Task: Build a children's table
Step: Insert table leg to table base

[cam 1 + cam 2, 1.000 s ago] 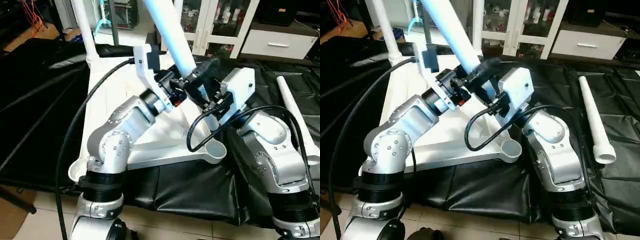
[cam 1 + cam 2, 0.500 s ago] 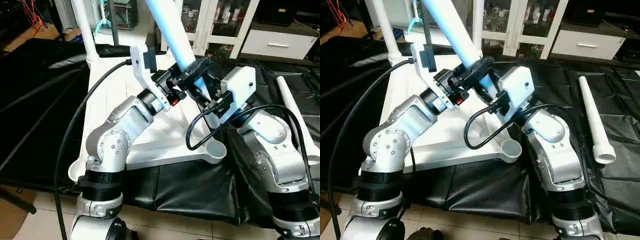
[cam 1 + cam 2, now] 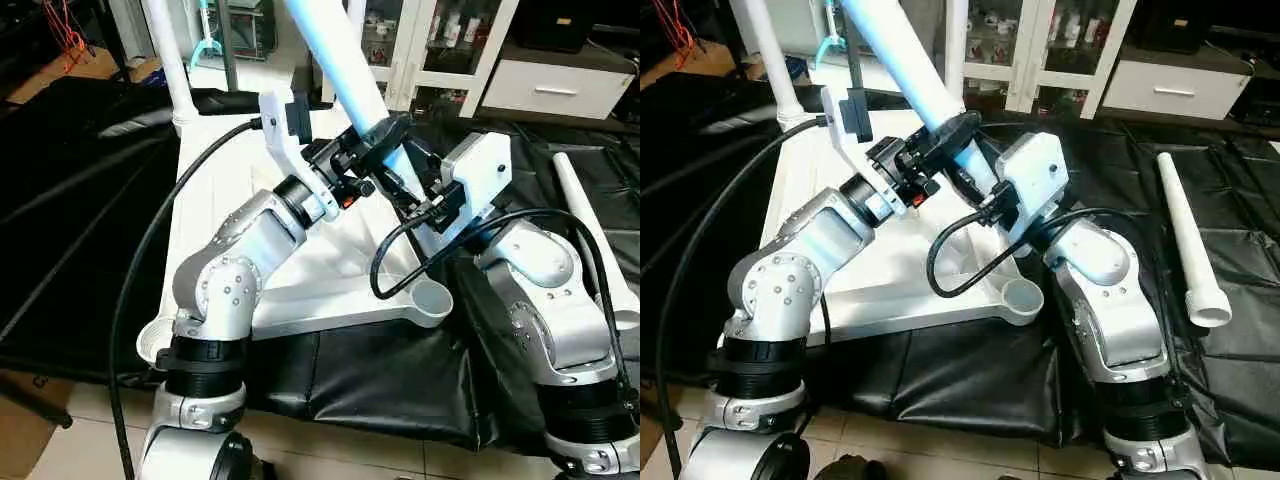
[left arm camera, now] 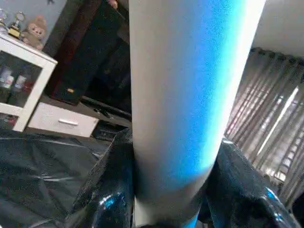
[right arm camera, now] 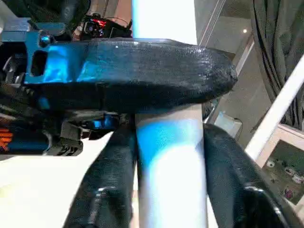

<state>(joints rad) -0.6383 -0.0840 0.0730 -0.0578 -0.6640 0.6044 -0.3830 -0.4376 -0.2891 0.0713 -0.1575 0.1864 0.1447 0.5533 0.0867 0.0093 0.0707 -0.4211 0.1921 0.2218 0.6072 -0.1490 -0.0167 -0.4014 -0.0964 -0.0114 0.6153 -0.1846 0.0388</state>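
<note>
Since a second ago, the left gripper (image 3: 378,140) has closed around the leaning leg (image 3: 340,62) at upper centre, above the right gripper (image 3: 420,200), also clamped on it. Leg-fitting step: next, I'd guess, seating it in the tabletop (image 3: 220,200) socket.

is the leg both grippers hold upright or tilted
Tilted: the leg leans up toward the robot's left, between the left gripper and right gripper.

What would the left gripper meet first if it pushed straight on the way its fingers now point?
The left gripper already has the white table leg between its fingers, so the leg itself blocks that line at once; beyond it, depth is unclear.
</note>
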